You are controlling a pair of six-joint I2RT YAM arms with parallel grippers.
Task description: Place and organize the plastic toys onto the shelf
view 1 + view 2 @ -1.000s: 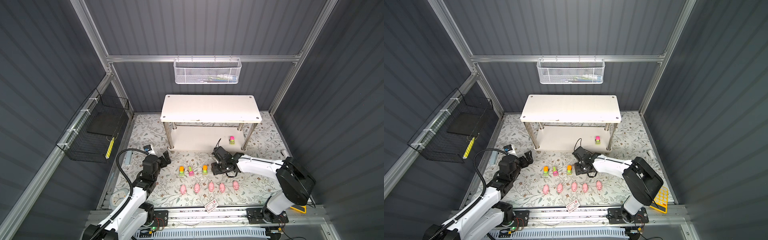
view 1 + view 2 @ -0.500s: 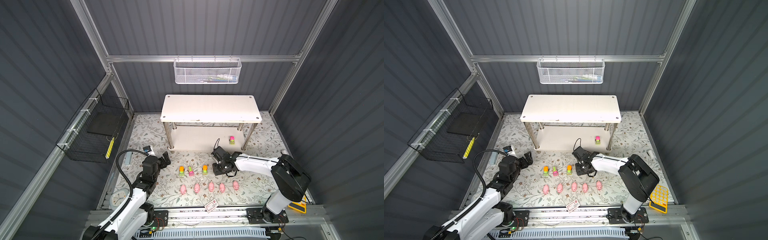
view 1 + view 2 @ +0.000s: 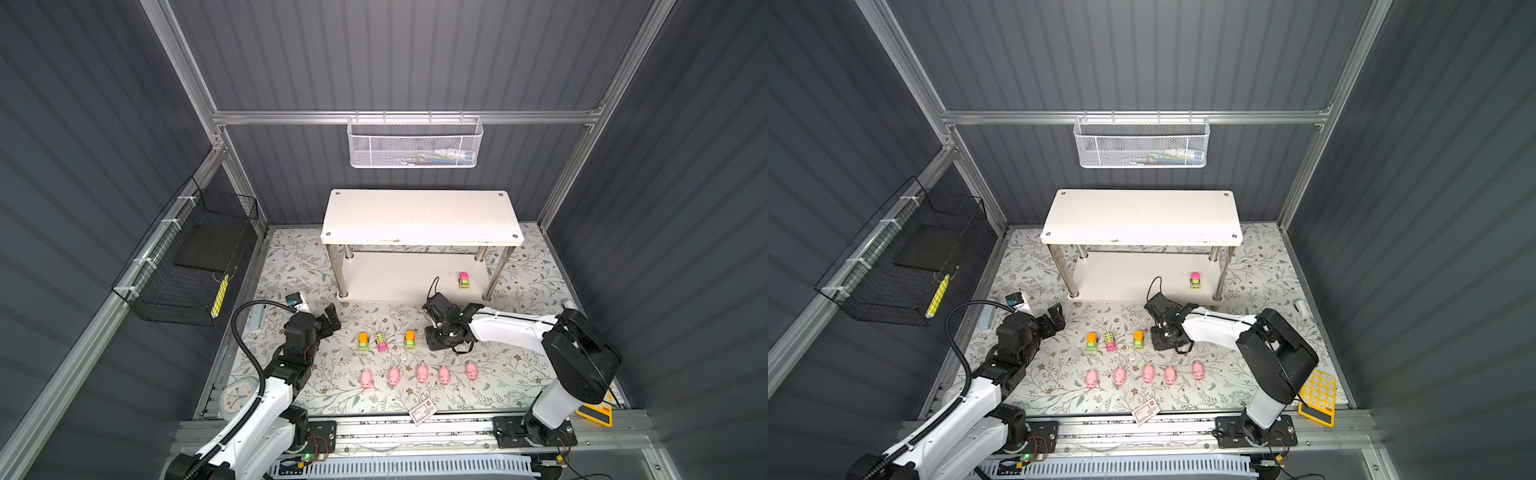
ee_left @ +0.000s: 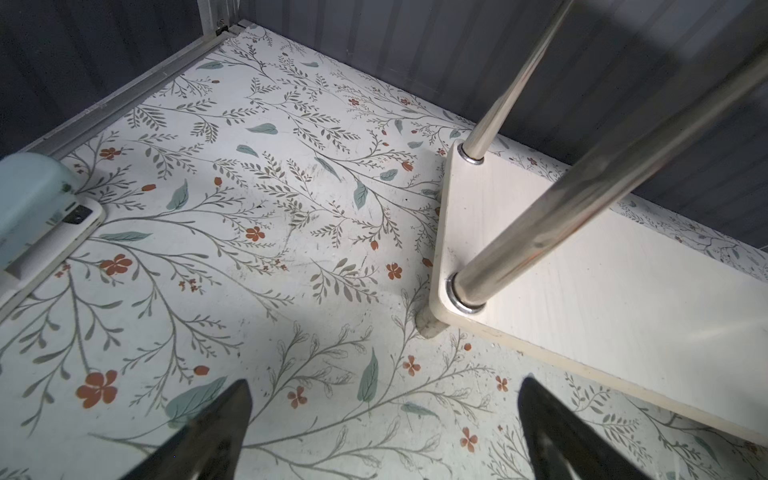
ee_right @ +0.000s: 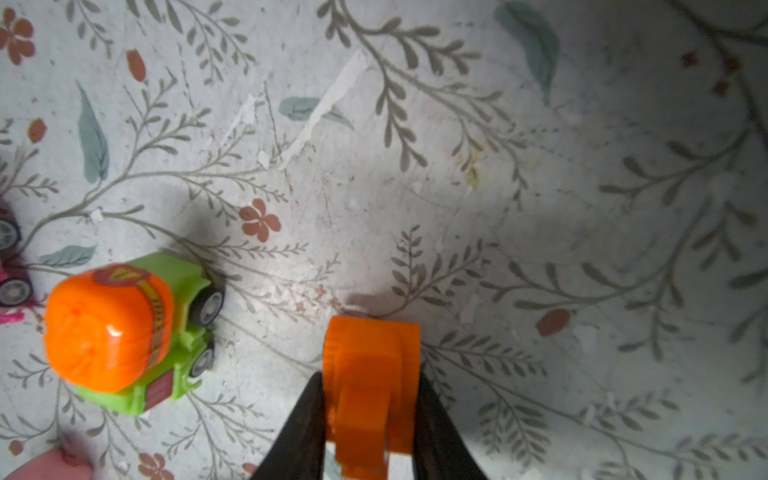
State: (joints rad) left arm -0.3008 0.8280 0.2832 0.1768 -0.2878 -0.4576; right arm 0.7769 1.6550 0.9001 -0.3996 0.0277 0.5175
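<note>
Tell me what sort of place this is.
Probably a purpose-built robot test cell: dark corrugated wall panels in an aluminium frame, two white-and-black robot arms mounted on a front metal rail, and pink plastic pigs lined up on a floral-patterned mat.

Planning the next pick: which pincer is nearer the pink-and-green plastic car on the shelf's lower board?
Right. The right pincer is just in front of the car; the left pincer is by the shelf's opposite end.

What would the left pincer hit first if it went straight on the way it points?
Probably the floral table mat, just short of the lower-board corner of the white two-tier shelf; the open left pincer seems tilted downward, though depth is unclear.
</note>
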